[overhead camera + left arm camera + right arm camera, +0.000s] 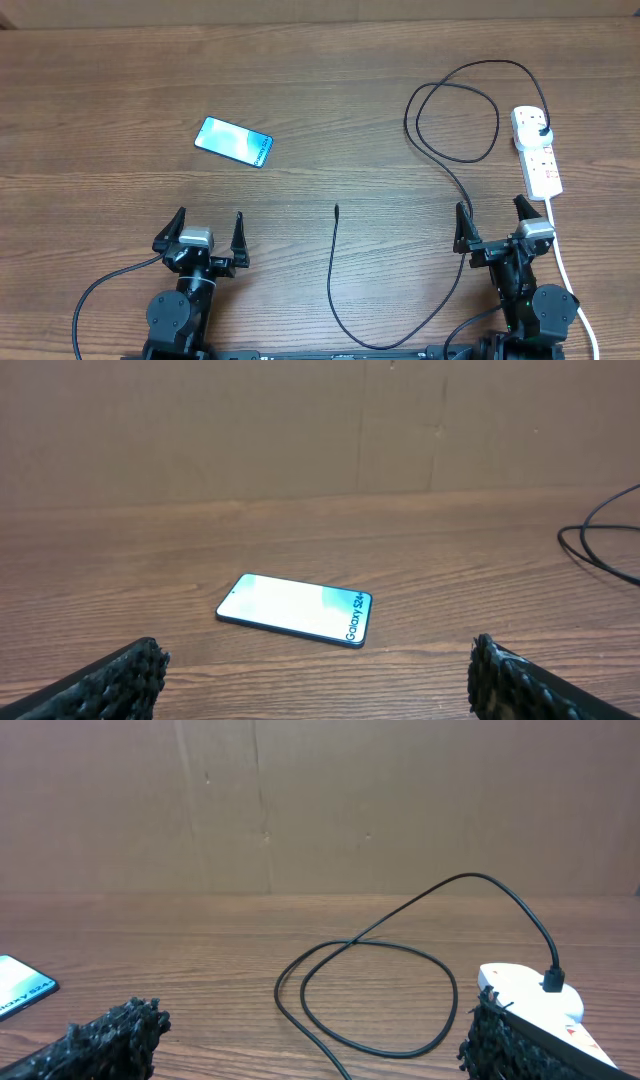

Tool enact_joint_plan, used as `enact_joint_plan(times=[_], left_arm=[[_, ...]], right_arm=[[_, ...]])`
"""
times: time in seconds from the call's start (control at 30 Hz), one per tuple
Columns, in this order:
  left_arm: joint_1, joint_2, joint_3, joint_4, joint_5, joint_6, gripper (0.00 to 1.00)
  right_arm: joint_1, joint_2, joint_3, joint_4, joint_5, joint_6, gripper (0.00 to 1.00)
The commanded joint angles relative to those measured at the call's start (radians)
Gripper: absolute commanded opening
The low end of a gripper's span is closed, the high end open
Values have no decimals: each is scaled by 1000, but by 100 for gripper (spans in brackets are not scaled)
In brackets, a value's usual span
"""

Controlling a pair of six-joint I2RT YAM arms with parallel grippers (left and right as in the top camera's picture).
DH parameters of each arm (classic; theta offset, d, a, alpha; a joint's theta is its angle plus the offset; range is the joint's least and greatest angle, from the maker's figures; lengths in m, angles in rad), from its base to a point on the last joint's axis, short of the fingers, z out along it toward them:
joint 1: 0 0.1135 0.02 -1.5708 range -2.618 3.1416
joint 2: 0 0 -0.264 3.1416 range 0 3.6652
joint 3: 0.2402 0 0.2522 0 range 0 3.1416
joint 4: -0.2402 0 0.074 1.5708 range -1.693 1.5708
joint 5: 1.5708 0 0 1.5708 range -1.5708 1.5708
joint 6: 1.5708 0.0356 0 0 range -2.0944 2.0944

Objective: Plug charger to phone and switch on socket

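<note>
The phone (233, 141) lies flat at the left of the table with its blue-teal screen lit; the left wrist view shows the phone (295, 609) just ahead. The charger, a thin black cable (457, 157), loops at the right, its black plug (541, 132) seated in the white socket strip (535, 150) and its free connector tip (337, 209) resting mid-table. My left gripper (210, 229) is open near the front edge, below the phone. Just in front of the socket, my right gripper (494, 219) also stands open and empty. The cable loop (365, 995) and socket (530, 1002) appear in the right wrist view.
A thick white cord (572, 280) runs from the socket toward the front right edge. The black cable curves along the front edge (380, 345) between the two arms. A brown wall (300, 430) backs the table.
</note>
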Motion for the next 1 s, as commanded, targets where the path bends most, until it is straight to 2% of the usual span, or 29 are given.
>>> enact_joint_plan(times=[0.0,0.97], left_arm=[[6,-4,-3,2,-8,19,100],[6,-3,37,-20,29,14,100]], right_arm=[[7,-8,-11,5,10,3,100],[7,-8,-11,5,10,3,100]])
